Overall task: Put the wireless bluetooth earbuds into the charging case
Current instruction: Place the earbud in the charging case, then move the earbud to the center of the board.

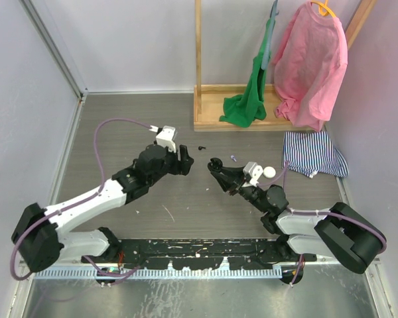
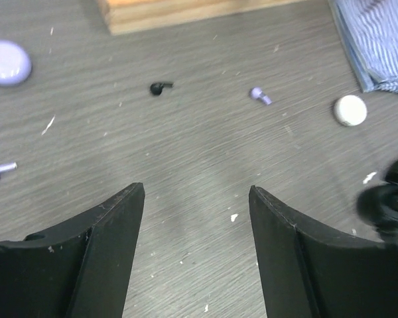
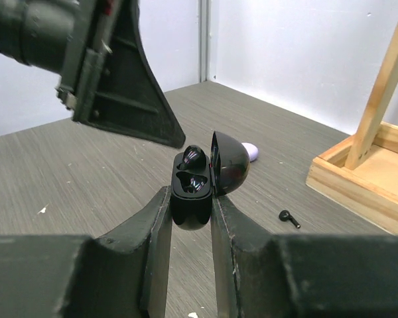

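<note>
Over the near stretch of grey wood-grain desk (image 1: 186,212), flecked with white scraps, my right pincer (image 3: 190,195) clamps a glossy black charging case (image 3: 191,213). Its lid is hinged open, and what looks like a seated earbud (image 3: 192,156) fills its upper well. My left pincer (image 2: 197,192) hangs opposite, jaws apart and holding nothing. Farther out on the desk lie a loose black earbud (image 2: 160,87), a lilac earbud (image 2: 259,95), a second lilac earbud (image 2: 0,172), a lilac round case (image 2: 6,61) and a white round case (image 2: 350,110). Beyond stand a wooden rack (image 1: 209,122) hung with a green garment (image 1: 249,99) and a pink garment (image 1: 308,63), a striped cloth (image 1: 312,152) and pale walls (image 1: 132,40).
</note>
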You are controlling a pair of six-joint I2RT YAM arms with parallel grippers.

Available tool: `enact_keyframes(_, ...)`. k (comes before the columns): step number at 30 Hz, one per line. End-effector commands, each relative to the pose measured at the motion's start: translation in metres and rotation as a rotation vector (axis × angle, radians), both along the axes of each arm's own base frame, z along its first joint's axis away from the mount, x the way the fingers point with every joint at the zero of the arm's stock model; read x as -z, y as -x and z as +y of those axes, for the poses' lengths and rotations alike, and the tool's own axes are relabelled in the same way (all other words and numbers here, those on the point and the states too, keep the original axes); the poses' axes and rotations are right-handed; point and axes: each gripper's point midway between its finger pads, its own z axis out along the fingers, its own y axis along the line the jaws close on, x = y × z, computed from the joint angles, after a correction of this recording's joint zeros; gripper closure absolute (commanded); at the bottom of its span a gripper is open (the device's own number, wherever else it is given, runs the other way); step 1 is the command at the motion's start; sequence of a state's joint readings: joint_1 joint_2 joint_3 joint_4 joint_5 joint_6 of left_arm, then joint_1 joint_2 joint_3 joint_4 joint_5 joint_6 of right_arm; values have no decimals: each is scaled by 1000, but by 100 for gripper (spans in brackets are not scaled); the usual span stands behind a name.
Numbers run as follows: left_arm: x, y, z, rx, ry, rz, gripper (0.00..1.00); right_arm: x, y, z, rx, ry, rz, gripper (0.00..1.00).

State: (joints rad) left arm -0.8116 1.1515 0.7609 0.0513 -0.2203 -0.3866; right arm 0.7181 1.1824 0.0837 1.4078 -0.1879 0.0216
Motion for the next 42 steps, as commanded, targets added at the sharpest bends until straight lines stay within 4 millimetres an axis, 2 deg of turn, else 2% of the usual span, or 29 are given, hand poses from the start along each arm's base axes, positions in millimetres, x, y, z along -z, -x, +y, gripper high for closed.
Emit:
enact_keyframes(1, 7, -17, -7, -32, -9, 78, 34, -13, -7, -11, 74, -29, -48, 94)
enact_keyframes(2, 20, -23, -8, -44, -43, 107, 33, -11, -9, -12, 86, -26, -44, 94)
enact_keyframes(6, 43, -46, -10, -118, -114, 173, 32, -7, -14, -18, 129, -18, -37, 94)
enact_keyframes(10, 57, -70, -17, -169, -145, 197, 32, -5, -15, -19, 136, -14, -35, 94)
enact_keyframes(11, 55, -77, -21, -173, -143, 195, 32, -5, -16, -19, 139, -12, -34, 94)
enact_keyframes(16, 77, -103, -31, -191, -193, 232, 33, -1, -18, -20, 153, -5, -27, 94)
enact_keyframes(22, 104, -129, -39, -191, -241, 262, 42, 2, -20, -19, 153, 2, -21, 94)
enact_keyframes(27, 116, -151, -48, -176, -259, 261, 49, 4, -19, -17, 146, 8, -18, 94)
enact_keyframes(35, 144, -171, -54, -161, -304, 298, 55, 4, -20, -16, 142, 13, -17, 94)
enact_keyframes(42, 156, -174, -53, -154, -333, 324, 63, 6, -20, -14, 133, 21, -14, 94)
